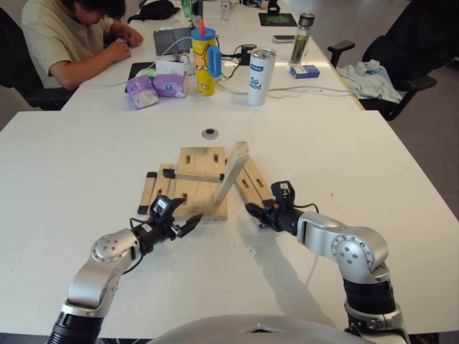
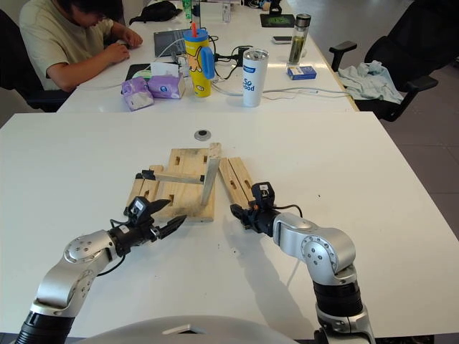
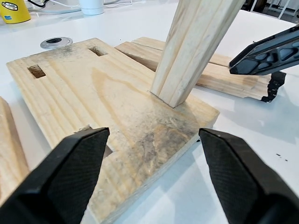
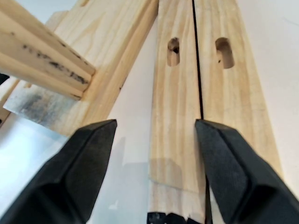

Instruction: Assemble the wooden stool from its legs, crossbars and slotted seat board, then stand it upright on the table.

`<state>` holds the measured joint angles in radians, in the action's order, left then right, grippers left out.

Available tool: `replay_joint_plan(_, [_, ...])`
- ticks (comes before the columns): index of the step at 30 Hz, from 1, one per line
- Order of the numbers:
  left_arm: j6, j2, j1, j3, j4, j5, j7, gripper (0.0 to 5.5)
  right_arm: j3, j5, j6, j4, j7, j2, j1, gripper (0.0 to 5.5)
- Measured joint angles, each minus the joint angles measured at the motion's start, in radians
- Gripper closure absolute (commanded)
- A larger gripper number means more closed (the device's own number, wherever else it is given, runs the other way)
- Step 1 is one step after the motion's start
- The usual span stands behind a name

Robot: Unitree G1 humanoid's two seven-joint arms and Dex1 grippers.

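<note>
On the white table [image 1: 72, 165] in front of us, the slotted seat board [image 1: 197, 159] lies flat near the middle. One leg [image 1: 231, 172] rises tilted from the board's near right corner, and a crossbar [image 1: 190, 176] runs left from that leg above the board. Two more legs [image 1: 252, 183] lie side by side just right of the board, and other wooden pieces [image 1: 154, 188] lie against its left edge. Our left gripper [image 1: 190, 211] hovers at the board's near edge, fingers spread wide with that edge between them. Our right gripper [image 4: 155, 135] sits at the near end of the paired legs, fingers likewise apart, one on either side of the left leg's end. A metal grommet [image 1: 209, 133] sits in the table just beyond the board. On the far table [image 1: 323, 97] stand a white tumbler [image 1: 261, 75] with blue lettering, a yellow cup [image 1: 204, 64] and tissue packs [image 1: 156, 87].
</note>
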<state>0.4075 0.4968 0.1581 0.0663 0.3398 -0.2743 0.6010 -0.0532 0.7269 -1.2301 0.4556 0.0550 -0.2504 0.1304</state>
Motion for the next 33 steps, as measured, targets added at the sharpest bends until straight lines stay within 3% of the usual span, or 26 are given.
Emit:
replay_joint_plan(7, [0.011,0.034,0.0,-0.013,0.026,0.028,-0.011,1.93,-0.008,-0.054,-0.038,0.001,-0.004,0.007,0.022,2.38])
replay_joint_plan(14, [0.022,0.065,-0.002,-0.003,0.018,0.094,-0.012,1.93,-0.134,-0.193,-0.037,-0.016,-0.021,-0.047,0.039,2.38])
replay_joint_plan(20, [0.042,0.061,-0.012,0.011,-0.013,0.098,-0.004,1.93,-0.151,-0.245,-0.012,-0.035,-0.051,-0.031,0.043,2.38])
replay_joint_plan(27, [0.04,0.036,-0.059,0.049,-0.071,0.098,0.006,1.93,-0.158,-0.288,0.042,-0.071,-0.104,-0.025,0.051,3.38])
replay_joint_plan(33, [0.027,0.021,-0.071,0.056,-0.09,0.099,0.004,1.93,-0.193,-0.37,0.196,-0.092,-0.152,-0.048,0.035,3.44])
